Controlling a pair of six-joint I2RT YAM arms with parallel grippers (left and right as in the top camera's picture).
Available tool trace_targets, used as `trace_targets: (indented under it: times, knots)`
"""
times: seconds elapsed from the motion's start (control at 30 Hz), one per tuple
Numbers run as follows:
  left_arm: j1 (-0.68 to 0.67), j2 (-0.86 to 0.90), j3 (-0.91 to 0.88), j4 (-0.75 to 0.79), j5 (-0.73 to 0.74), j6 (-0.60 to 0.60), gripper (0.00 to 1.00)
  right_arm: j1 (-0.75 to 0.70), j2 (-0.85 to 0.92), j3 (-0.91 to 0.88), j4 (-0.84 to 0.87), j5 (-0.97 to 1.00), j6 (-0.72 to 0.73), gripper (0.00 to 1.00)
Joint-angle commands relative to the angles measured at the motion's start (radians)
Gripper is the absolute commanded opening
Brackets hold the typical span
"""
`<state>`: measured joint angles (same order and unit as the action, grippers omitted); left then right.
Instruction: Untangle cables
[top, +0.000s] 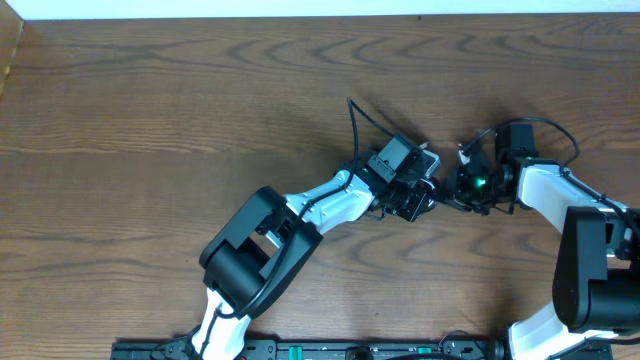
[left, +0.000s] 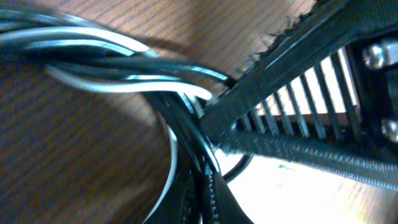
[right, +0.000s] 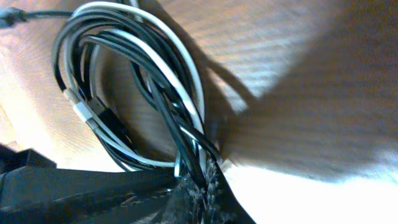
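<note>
The bench (top: 150, 120) is dark brown with wavy wood grain. The cables (right: 194, 87) are one glossy black and one white, twisted into alternating stripes. The left arm (top: 335, 198) and right arm (top: 540, 185) are white over black, and a green light (top: 480, 183) glows.

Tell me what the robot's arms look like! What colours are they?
Both arms are white tubes with chunky black joints: the left arm and right arm. Thick black wires loop off them, and a tiny green light glows by the right wrist. The fingers are black with ridged edges.
</note>
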<state>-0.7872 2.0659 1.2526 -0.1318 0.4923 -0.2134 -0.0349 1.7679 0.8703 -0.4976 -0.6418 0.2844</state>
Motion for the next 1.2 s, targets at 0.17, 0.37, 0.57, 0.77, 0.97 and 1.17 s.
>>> trace_targets:
  times: [0.17,0.37,0.57,0.77,0.97,1.17]
  knots:
    - [0.073,-0.292,-0.011,-0.108,-0.003,-0.055,0.06,-0.018,0.002,0.002,-0.042,0.169,0.151,0.01]
    - [0.114,-0.492,-0.011,-0.179,-0.004,-0.062,0.07,-0.018,0.002,0.002,-0.044,0.188,0.164,0.01]
    - [0.185,-0.551,-0.011,-0.285,-0.008,-0.060,0.08,-0.018,0.002,0.002,-0.060,0.178,0.140,0.01]
    - [0.214,-0.523,-0.012,-0.366,-0.008,0.050,0.08,-0.018,-0.003,0.006,-0.066,0.068,0.019,0.01]
    - [0.167,-0.420,-0.012,-0.345,-0.007,0.056,0.30,-0.018,-0.052,0.032,-0.067,-0.119,-0.074,0.02]
    - [0.146,-0.320,-0.012,-0.336,-0.007,0.055,0.39,-0.026,-0.181,0.039,-0.089,-0.147,-0.072,0.51]
